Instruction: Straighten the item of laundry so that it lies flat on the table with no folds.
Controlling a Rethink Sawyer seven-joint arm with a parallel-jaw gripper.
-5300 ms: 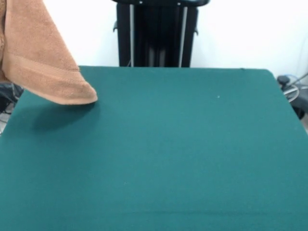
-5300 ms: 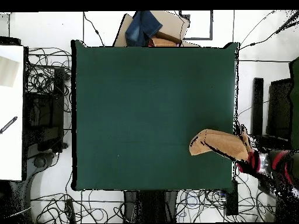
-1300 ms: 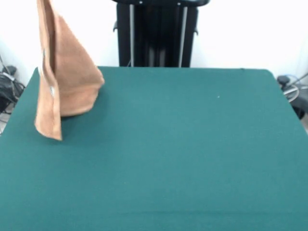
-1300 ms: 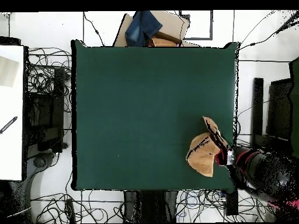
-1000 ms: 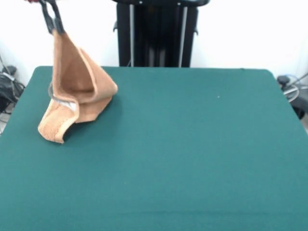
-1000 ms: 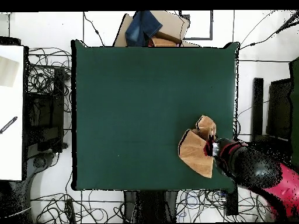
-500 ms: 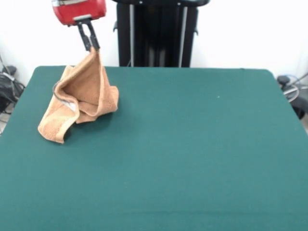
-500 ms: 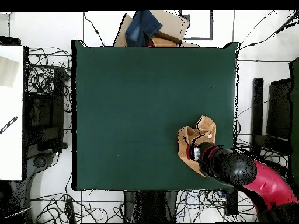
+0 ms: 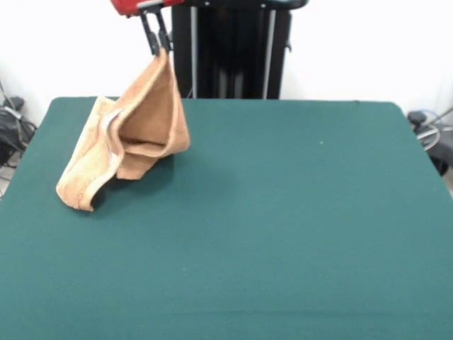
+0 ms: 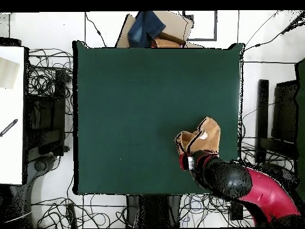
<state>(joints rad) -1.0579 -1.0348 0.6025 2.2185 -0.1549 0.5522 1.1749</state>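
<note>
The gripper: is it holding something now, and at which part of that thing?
Yes. The gripper holds the towel by its top edge, pinched between the fingers; the lower end rests crumpled on the table.

A robotics lab: tangled cables [image 10: 44, 83] cover the floor around a green felt table [image 10: 131, 95]; plain white walls.

I see an orange-tan towel [image 9: 134, 134] with a pale whitish strip along one fold, against my dark green bench [image 9: 283, 227]. The hand [image 9: 156, 37] is black under a red housing; the arm [image 10: 262, 194] is red and black.
</note>
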